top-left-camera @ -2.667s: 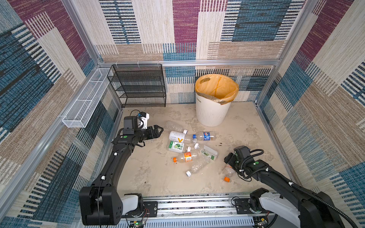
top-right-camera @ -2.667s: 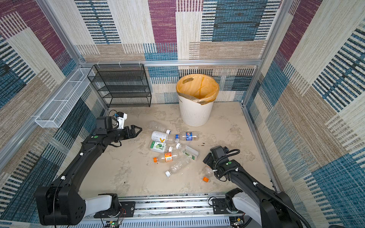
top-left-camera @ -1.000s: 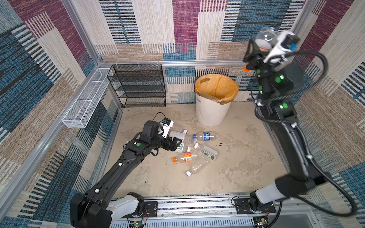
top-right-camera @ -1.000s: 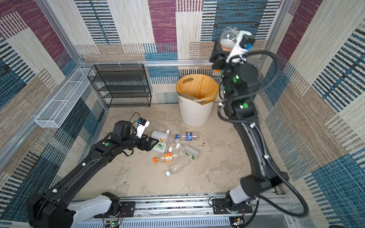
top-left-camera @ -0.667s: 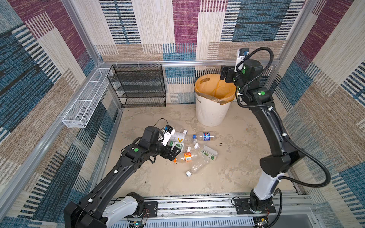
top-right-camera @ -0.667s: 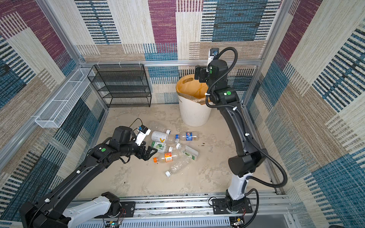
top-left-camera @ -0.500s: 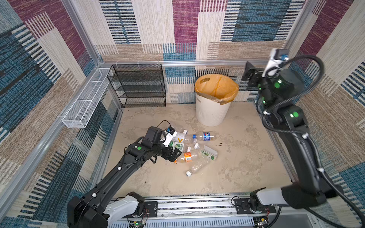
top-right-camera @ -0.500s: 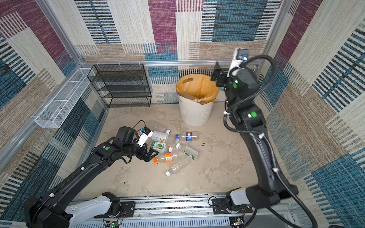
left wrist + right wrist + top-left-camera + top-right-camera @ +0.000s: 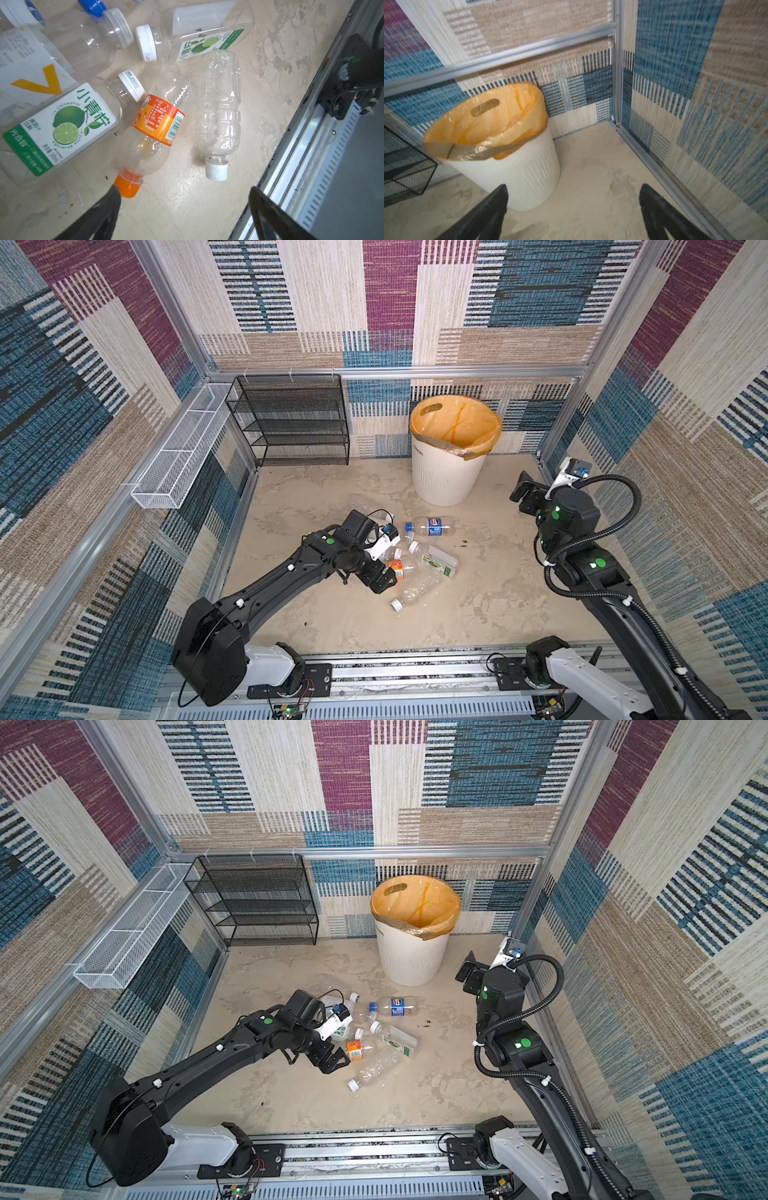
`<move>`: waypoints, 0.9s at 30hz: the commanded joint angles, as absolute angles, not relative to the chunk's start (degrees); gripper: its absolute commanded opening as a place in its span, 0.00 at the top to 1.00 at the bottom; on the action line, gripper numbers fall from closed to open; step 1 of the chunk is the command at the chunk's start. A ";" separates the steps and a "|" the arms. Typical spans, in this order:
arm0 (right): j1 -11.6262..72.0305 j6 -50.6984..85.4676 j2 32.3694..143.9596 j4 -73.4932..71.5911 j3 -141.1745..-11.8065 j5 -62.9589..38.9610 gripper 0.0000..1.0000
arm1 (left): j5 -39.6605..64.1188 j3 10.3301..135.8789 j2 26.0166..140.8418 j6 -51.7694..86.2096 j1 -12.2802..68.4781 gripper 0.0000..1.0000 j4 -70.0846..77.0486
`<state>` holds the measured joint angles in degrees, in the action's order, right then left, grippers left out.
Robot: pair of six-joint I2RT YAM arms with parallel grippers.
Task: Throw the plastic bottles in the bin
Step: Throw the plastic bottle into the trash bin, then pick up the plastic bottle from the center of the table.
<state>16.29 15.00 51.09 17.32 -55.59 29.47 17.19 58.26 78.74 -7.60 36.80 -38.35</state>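
I am hovering my left gripper [image 9: 185, 195], spread wide and empty, at the orange-capped bottle [image 9: 153, 128] lying on the desk [image 9: 270, 72] beside a lime-label bottle [image 9: 62, 128]. My right gripper [image 9: 574, 191] is gaping wide and empty, facing the bin [image 9: 519, 176].

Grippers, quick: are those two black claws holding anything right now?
Left gripper: open, empty, its tip near the clear orange-capped plastic bottle.
Right gripper: open, empty.

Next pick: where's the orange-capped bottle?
Left wrist view: the orange-capped bottle lies between a lime-label bottle and a clear bottle, cap by the left gripper.
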 commanded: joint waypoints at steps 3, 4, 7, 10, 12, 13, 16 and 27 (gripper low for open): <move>14.01 21.79 52.85 18.53 -50.22 18.57 0.01 | 17.03 60.08 84.17 -7.82 37.08 0.04 -34.92; 13.67 22.30 53.23 18.06 -49.13 16.52 0.01 | 16.88 60.41 85.16 -7.67 37.18 0.04 -34.55; 13.12 23.22 53.59 15.60 -45.06 10.29 0.00 | 16.52 61.96 88.30 -7.97 37.24 0.05 -34.92; 12.53 23.95 54.35 14.35 -42.18 6.87 0.00 | 17.27 63.76 91.22 -8.00 37.56 0.07 -35.52; 12.22 24.15 54.57 13.81 -40.85 5.53 0.01 | 17.06 64.61 92.90 -8.32 38.13 0.07 -36.24; 12.00 24.17 54.49 13.44 -40.38 5.21 0.01 | 16.91 64.93 93.47 -8.46 38.31 0.08 -36.50; 11.28 23.91 54.14 12.55 -39.45 4.53 0.01 | 17.19 64.80 94.88 -8.61 38.41 0.09 -36.07; 9.40 22.97 54.86 11.33 -38.82 3.00 0.01 | 14.38 66.05 99.98 -6.27 38.45 0.16 -36.02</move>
<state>9.50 23.27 54.65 13.50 -39.00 4.03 15.84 65.12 99.31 -7.33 38.41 -35.81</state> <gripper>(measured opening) 0.993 0.845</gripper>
